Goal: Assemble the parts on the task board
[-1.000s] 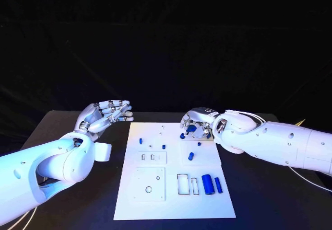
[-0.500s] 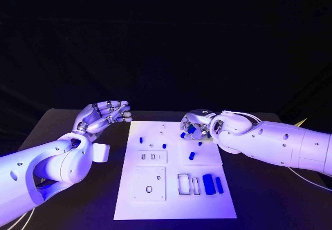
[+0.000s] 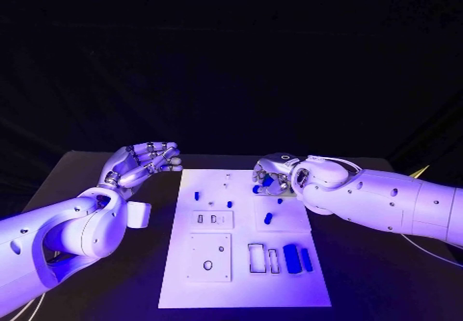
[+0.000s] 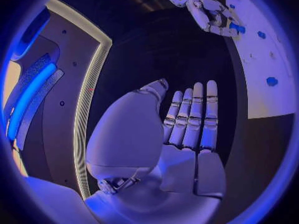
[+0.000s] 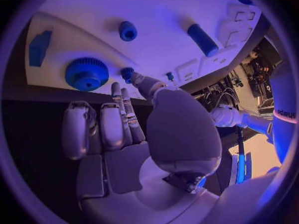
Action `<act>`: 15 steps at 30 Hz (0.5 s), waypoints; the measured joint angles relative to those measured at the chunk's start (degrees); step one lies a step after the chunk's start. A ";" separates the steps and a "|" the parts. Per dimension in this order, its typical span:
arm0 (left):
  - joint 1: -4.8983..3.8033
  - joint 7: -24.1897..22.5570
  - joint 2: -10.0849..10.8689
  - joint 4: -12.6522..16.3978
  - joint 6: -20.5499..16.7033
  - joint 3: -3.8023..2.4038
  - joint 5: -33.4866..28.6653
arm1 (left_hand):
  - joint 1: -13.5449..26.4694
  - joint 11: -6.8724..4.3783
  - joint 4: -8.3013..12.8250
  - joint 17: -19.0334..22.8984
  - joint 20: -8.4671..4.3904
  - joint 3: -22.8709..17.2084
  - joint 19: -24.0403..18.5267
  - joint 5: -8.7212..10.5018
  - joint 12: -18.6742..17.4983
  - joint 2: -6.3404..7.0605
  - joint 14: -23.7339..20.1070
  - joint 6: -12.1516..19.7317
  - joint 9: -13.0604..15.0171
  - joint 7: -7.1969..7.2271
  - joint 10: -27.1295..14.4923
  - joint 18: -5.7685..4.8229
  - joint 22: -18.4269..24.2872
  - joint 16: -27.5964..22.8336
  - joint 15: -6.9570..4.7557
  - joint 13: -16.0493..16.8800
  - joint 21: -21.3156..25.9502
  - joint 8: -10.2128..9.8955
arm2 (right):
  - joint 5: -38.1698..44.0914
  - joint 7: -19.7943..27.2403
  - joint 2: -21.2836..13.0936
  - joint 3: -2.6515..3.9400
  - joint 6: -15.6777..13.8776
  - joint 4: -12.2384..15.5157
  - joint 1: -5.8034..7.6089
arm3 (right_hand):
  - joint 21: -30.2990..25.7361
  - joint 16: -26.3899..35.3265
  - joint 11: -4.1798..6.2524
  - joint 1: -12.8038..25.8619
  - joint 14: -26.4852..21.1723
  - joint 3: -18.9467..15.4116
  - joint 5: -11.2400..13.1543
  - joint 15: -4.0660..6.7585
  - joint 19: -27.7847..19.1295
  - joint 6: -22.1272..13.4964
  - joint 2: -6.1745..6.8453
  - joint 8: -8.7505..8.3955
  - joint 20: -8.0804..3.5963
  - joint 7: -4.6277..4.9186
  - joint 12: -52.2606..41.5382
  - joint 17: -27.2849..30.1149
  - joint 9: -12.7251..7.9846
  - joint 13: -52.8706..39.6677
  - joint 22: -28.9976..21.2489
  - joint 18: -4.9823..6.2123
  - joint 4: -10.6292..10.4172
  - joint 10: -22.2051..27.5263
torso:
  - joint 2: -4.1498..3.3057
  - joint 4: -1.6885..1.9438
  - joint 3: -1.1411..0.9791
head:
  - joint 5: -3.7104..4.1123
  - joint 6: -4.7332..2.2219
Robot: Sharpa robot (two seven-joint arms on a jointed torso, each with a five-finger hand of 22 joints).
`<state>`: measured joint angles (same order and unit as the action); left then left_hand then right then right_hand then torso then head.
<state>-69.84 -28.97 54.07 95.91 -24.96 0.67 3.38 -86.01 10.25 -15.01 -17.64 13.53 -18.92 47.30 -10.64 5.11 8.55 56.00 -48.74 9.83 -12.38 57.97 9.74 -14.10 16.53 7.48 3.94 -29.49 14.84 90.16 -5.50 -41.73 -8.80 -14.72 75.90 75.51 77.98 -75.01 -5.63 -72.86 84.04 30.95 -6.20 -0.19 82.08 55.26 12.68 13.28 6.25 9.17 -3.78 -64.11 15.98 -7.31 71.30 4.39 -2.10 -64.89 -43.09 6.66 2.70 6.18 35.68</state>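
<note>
Black all around here: a dark backdrop (image 3: 231, 73) hangs behind the scene, creased in faint folds, and below it sits the black surface (image 3: 106, 167), matte, its far edge just catching the light.

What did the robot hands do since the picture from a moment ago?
Almost nothing changed. The right robot hand stays over the far right part of the task board, beside the blue gear, its fingers near a small blue peg; I cannot tell if it holds anything. The left robot hand stays raised off the board's left side, empty. The blue parts lie where they were.
</note>
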 measured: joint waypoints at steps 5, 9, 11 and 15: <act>-0.11 0.07 0.14 0.06 0.04 0.00 -0.02 | 0.00 0.00 -0.16 0.00 0.00 -0.16 0.00 0.00 0.00 0.00 0.00 0.00 0.00 0.00 0.00 0.00 0.00 0.00 0.00 0.00 0.00 0.00 | 0.12 -0.13 0.31 0.00 0.22 -0.30 -0.04 | 0.66 -0.46 0.00 0.00 0.00 0.22 0.00 0.00 0.20 0.00 0.00 0.00 0.20 0.00 0.00 -0.31 0.15 -0.09 0.76 0.01 -0.21 0.00 | -0.16 0.13 0.07 | -0.01 -0.02; -0.18 0.11 0.20 0.10 0.07 -0.01 -0.03 | 0.00 0.00 -0.16 0.00 0.00 -0.16 0.00 0.00 0.00 0.00 0.00 0.00 0.00 0.00 0.00 0.00 0.00 0.00 0.00 0.00 0.00 0.00 | 0.14 -0.17 0.46 0.00 0.43 -0.43 -0.06 | 1.07 -0.89 0.20 0.00 0.00 0.30 0.00 0.00 0.45 0.00 0.00 0.00 0.18 0.00 0.00 -0.79 0.33 -0.23 1.54 0.01 -0.30 -0.46 | -0.25 0.20 0.14 | -0.05 0.07; -0.20 0.12 0.21 0.10 0.07 -0.01 -0.03 | 0.00 0.00 -0.16 0.00 0.00 -0.16 0.00 0.00 0.00 0.00 0.00 0.00 0.00 0.00 0.00 0.00 0.01 0.00 0.00 0.00 0.00 0.00 | 0.15 -0.18 0.54 0.00 0.53 -0.45 -0.08 | 1.33 -1.11 0.11 0.00 0.00 0.45 0.00 0.00 0.62 0.00 0.00 0.00 0.20 0.00 0.00 -0.95 0.41 -0.33 1.84 0.01 -0.44 -0.72 | -0.31 0.21 0.18 | -0.05 0.15; -0.21 0.16 0.23 0.10 0.07 -0.01 -0.03 | 0.00 0.00 -0.16 0.01 0.00 -0.16 0.00 0.00 0.00 0.00 0.00 0.00 -0.01 0.00 0.00 0.00 0.01 0.00 0.00 0.00 0.00 0.00 | 0.15 -0.19 0.65 0.00 0.74 -0.43 -0.15 | 1.78 -1.49 0.22 0.00 0.00 0.60 0.00 0.00 0.62 0.01 0.00 0.00 0.20 0.01 0.00 -1.27 0.61 -0.47 2.48 -0.87 -0.59 -1.24 | -0.39 0.25 0.22 | -0.09 0.20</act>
<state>-70.05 -28.81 54.30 96.01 -24.89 0.66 3.35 -86.01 10.25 -15.17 -17.63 13.53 -19.07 47.30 -10.64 5.10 8.55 56.00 -48.74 9.82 -12.37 57.97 9.74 -14.09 16.53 7.48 3.94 -29.49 14.84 90.31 -5.69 -41.09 -8.80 -13.98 75.46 75.36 79.76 -76.50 -5.42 -72.86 84.04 31.55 -6.20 -0.20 82.70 55.27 12.68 13.28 6.45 9.17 -3.78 -65.38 16.59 -7.78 73.78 3.51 -2.69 -66.13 -43.48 6.92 2.92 6.09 35.88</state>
